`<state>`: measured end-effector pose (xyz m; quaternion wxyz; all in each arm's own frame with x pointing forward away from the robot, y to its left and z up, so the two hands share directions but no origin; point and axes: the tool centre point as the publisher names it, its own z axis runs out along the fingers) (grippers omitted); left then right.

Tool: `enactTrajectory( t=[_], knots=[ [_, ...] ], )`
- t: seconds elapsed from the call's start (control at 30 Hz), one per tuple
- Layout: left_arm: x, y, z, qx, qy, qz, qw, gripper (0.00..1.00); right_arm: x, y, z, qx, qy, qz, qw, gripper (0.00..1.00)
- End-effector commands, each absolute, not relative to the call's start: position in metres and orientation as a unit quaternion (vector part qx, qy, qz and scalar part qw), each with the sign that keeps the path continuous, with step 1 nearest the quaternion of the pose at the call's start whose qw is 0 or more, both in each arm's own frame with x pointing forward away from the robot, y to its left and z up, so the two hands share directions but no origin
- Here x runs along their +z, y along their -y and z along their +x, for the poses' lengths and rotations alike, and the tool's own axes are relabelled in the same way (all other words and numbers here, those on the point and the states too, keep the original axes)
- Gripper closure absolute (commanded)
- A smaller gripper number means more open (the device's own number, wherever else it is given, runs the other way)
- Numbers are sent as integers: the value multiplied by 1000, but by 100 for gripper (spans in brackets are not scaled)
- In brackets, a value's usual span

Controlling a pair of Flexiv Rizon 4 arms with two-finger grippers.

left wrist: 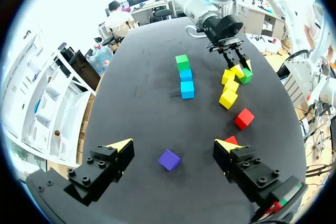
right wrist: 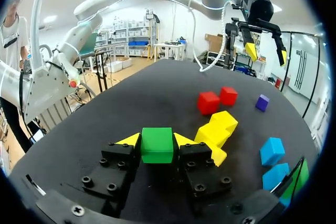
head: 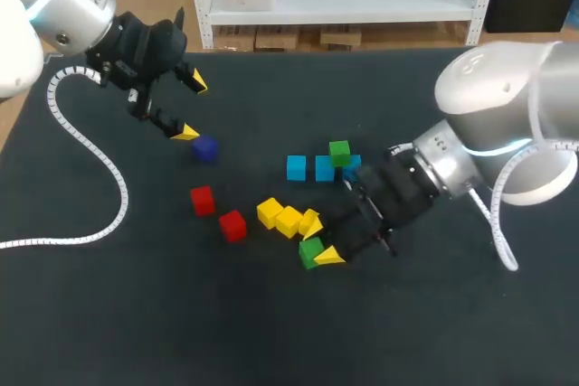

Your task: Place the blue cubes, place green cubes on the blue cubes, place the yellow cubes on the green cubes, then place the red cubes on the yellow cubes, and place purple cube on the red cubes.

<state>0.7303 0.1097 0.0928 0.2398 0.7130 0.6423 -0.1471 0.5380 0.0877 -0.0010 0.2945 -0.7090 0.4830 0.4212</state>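
My right gripper [head: 318, 241] is shut on a green cube [right wrist: 157, 145], low over the table beside a row of three yellow cubes [head: 280, 218]. Three blue cubes [head: 310, 168] stand in a line behind them, and the middle one and the one nearest my right arm together carry a second green cube [head: 339, 151]. Two red cubes [head: 202, 200] [head: 232, 225] lie left of the yellow ones. My left gripper [head: 192, 108] hangs open above and just behind the purple cube [left wrist: 169, 159], which shows between its spread fingers without touching them.
A white coiled cable [head: 90, 151] from my left arm trails across the table's left side. My right arm's body [head: 479, 133] covers the table's right part.
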Motion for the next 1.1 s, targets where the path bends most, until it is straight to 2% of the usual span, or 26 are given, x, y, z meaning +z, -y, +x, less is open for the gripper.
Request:
enactTrajectory(
  t=[0.03,0.07,0.13,0.17,0.2,0.6,1.1],
  knots=[
    [92,-111,731,-148,-641,714,241,0,-2,-90,542,427,-478,-711,290,80],
    [92,-111,731,-148,-641,714,241,0,-2,-89,541,427,-478,-711,289,66],
    [92,-111,731,-148,-641,714,241,0,-2,-88,540,427,-477,-713,286,44],
    [92,-111,731,-148,-641,714,241,0,-2,-87,539,426,-478,-713,286,7],
    [92,-111,731,-148,-641,714,241,0,-1,-85,539,425,-478,-714,285,0],
    [92,-111,731,-148,-641,714,241,0,23,-45,540,392,-503,-711,295,0],
    [92,-111,731,-148,-641,714,241,0,56,76,583,348,-581,-660,326,0]
  ],
)
